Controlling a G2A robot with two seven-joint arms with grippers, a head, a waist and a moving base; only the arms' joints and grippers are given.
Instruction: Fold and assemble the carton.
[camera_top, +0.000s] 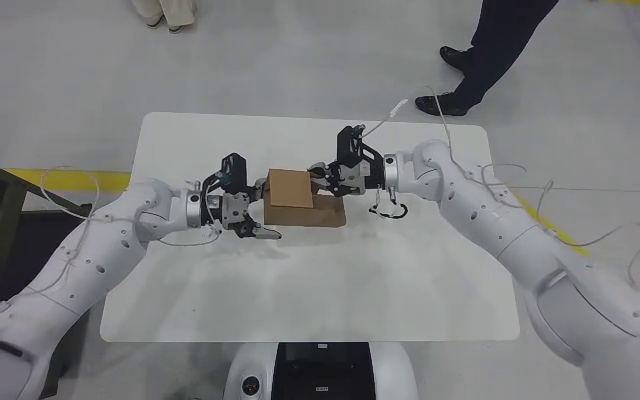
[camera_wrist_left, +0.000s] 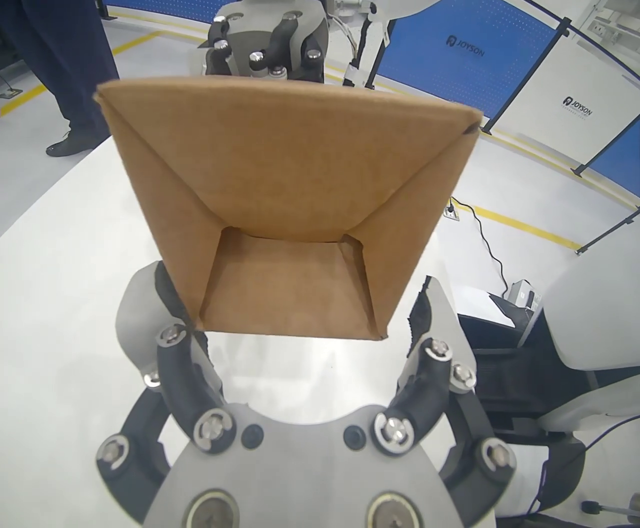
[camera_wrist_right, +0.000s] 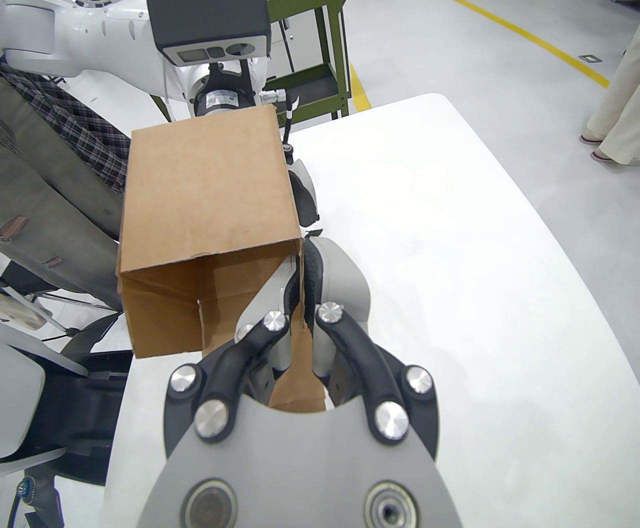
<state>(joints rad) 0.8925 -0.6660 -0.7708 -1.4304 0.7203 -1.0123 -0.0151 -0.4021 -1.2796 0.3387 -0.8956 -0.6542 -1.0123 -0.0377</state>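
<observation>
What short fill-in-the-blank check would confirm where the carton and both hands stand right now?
1. The right hand is ___ on a wall of the carton.
2. The left hand is ___, with a finger on each side of the carton's near end.
3. The carton lies ___ the two hands.
4. It is held above a ___ table.

Missing words: shut; open; between; white.
</observation>
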